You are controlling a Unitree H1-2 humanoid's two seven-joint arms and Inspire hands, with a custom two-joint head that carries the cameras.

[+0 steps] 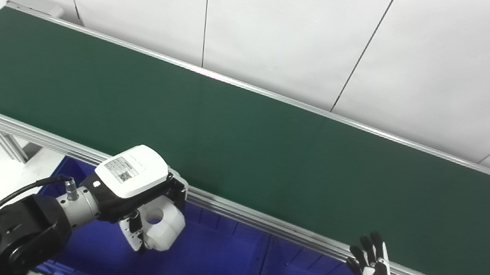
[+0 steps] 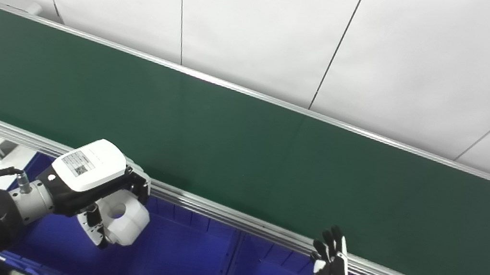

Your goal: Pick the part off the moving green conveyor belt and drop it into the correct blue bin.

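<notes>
Already the white part (image 1: 160, 225) is off the green conveyor belt (image 1: 244, 142) and sits in the left hand (image 1: 144, 207), whose fingers are curled around it so that it hangs below and in front of the palm, a round hole in its face turned toward the cameras. It is a blocky piece with chamfered corners; how far the fingers wrap behind it cannot be seen. The hand and its load are on the near side of the belt's near aluminium rail (image 1: 261, 220), toward that rail's left end, and directly over the blue bins (image 1: 215, 269) that run under the near edge of the conveyor. So the relation that matters now is vertical: the part lies straight above blue plastic, with nothing visible between it and the compartment below. A divider (image 1: 260, 271) stands to the right of the hand, so the part hangs over the compartment left of that wall, near the bin's left end. Whether this is the correct one the pictures do not tell. My judgement is that the release only asks the fingers to spread, provided the hand is clear of the rail, which its knuckles seem nearly to touch.

The right hand (image 1: 372, 261) waits well apart, near the rail further right, fingers upright and spread, holding nothing. No other part shows anywhere on the belt
</notes>
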